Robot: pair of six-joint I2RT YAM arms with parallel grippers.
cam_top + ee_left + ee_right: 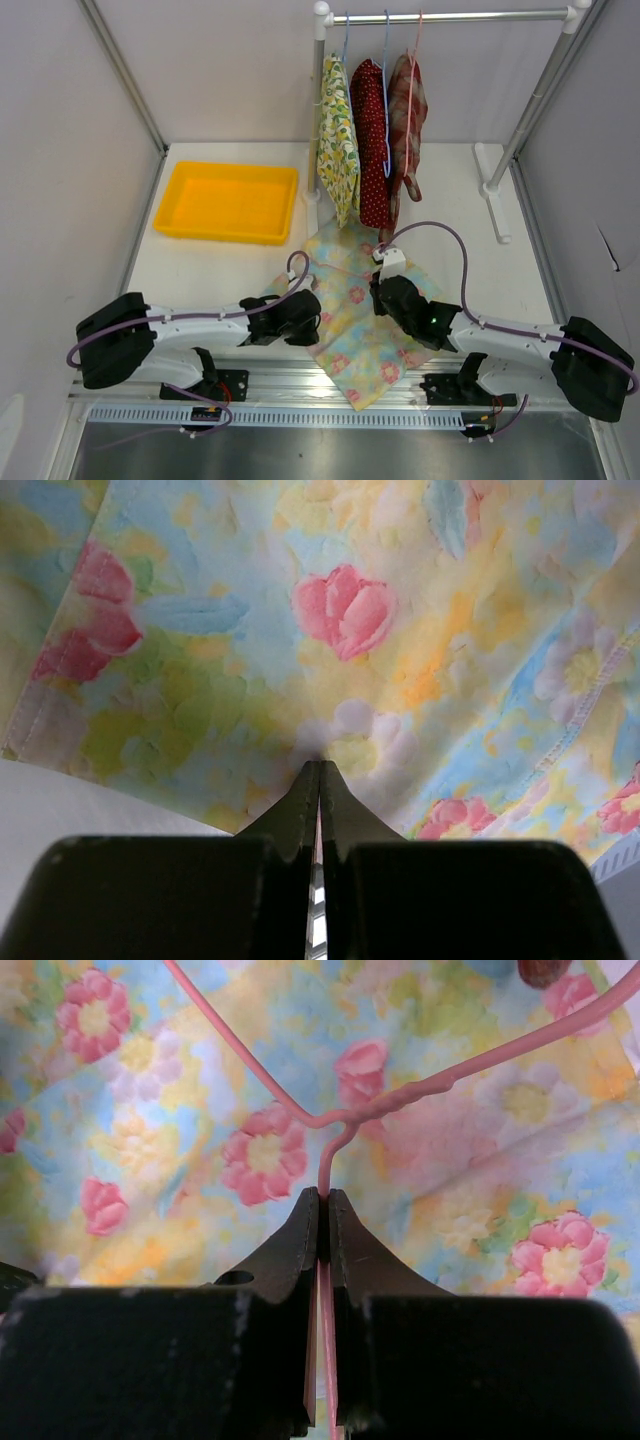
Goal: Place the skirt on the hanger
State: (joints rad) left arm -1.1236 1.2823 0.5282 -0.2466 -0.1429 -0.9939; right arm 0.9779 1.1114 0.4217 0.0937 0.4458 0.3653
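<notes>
**A:** Where is the skirt lying?

**B:** The pastel flower-printed cloth skirt (362,330) is spread flat on the white table (455,210) at the middle of the near edge. Its lowest corner hangs over that edge.

**A:** And the left tool?

**B:** The left tool (319,767) sits at the skirt's left side. Its fingers are pressed together with no gap, and the cloth puckers right at their tips, so it has a pinch of the skirt.

**A:** The right one?

**B:** The right tool (324,1193) is closed too, on the thin pink wire hanger (400,1098). The stem below the hook runs down between the fingers. The hanger's two shoulders spread out over the flowered cloth, near the skirt's far end.

**A:** Anything else on the table?

**B:** A shallow yellow plastic tray (228,202) sits towards the far-left corner. A white-framed clothes rail (450,16) stands along the far edge, right of the middle. Three garments hang from it side by side: a yellow flowered one (337,150), a red dotted one (372,140) and a red-brown checked one (408,115).
</notes>
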